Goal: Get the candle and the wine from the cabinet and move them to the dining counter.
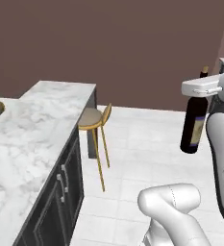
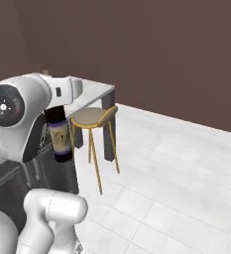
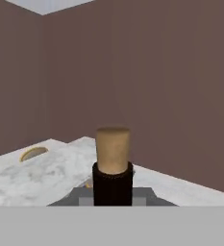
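Carrying the tall dark glass wine bottle (image 1: 193, 126) by its slim neck, my hand (image 1: 203, 89) clamped on it beside the white marble worktop (image 1: 31, 129), I judge it heavy, slippery, fragile.

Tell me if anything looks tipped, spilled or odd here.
Nothing stands out. The wine bottle hangs upright in the air, gripped near its neck by the gripper, nothing spilling. It is beside the dining counter, not over it. One stool stands upright at the counter.
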Robot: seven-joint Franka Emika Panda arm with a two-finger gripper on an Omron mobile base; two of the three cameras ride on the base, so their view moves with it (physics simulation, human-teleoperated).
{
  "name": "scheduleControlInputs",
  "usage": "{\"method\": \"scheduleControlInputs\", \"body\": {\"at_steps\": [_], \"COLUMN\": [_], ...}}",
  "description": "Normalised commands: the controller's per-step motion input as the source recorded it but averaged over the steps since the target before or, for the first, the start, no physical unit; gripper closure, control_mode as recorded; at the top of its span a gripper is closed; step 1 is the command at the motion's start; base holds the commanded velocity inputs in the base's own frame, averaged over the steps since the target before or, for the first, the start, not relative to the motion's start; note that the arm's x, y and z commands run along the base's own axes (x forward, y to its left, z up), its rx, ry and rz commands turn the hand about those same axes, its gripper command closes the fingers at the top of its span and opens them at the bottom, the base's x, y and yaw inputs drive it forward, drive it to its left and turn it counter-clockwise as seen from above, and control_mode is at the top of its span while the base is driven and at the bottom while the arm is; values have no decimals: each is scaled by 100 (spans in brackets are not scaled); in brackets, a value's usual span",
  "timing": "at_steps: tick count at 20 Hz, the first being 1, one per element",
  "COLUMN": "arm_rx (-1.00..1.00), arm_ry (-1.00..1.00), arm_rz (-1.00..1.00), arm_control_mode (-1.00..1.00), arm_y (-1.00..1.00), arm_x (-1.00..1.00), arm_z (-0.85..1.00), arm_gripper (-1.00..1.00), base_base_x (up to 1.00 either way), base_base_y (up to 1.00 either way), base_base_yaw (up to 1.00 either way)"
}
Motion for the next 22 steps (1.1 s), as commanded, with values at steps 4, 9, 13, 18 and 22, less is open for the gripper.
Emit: {"method": "scheduleControlInputs", "body": {"at_steps": [4, 9, 13, 18, 22], "arm_rx": [0, 0, 0, 0, 0], "arm_ry": [0, 0, 0, 0, 0], "arm_rz": [0, 0, 0, 0, 0], "arm_control_mode": [100, 100, 100, 100, 100], "arm_y": [0, 0, 0, 0, 0], "arm_x": [0, 0, 0, 0, 0], "arm_z": [0, 0, 0, 0, 0], "arm_gripper": [100, 100, 100, 100, 100], "base_base_x": [2, 0, 3, 27, 43], "base_base_y": [-2, -54, -66, -87, -93], "base_base_yaw": [81, 43, 32, 43, 47]}}
